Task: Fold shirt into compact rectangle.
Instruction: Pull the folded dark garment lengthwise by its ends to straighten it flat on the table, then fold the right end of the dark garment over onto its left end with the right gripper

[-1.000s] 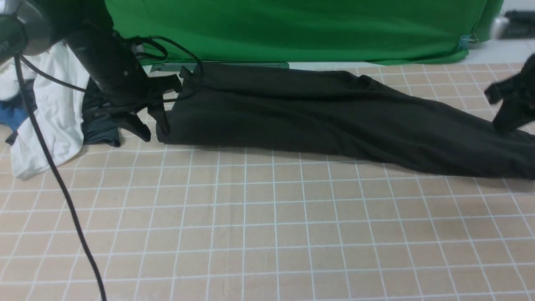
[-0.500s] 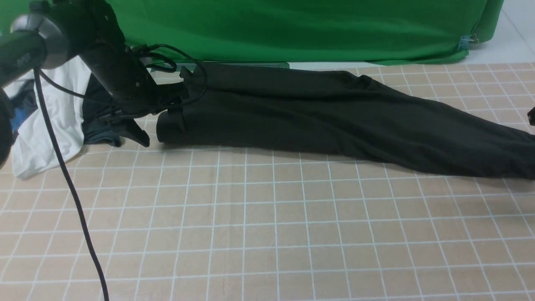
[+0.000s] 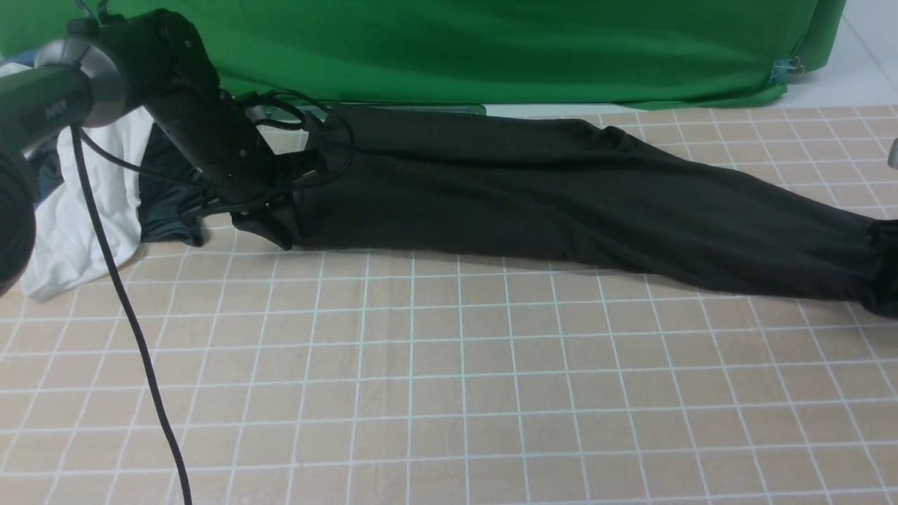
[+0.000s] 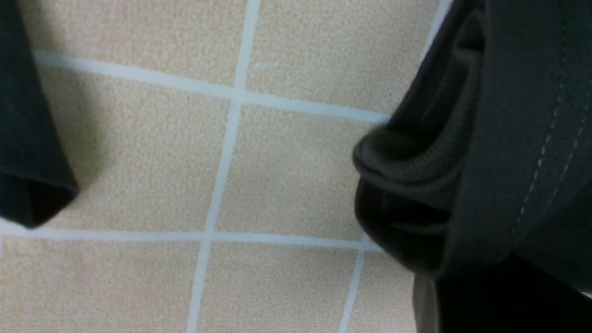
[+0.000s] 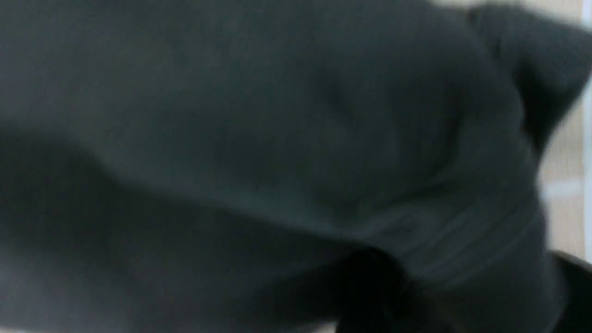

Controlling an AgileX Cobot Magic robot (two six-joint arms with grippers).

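Shirt (image 3: 533,196) stretches lengthwise between your grippers: left gripper (image 3: 277,221) pinched closed on its left end, right gripper (image 3: 885,270) at its right end, grip unreadable.

Front view bright, soft light from above; thin shadow under the shirt (image 3: 561,203) on the table (image 3: 449,393), its folds sink into black. Left arm (image 3: 49,105) close to the lens goes soft. Left wrist view sharp but grainy. Right wrist view dim, badly blurred, all dark cloth.
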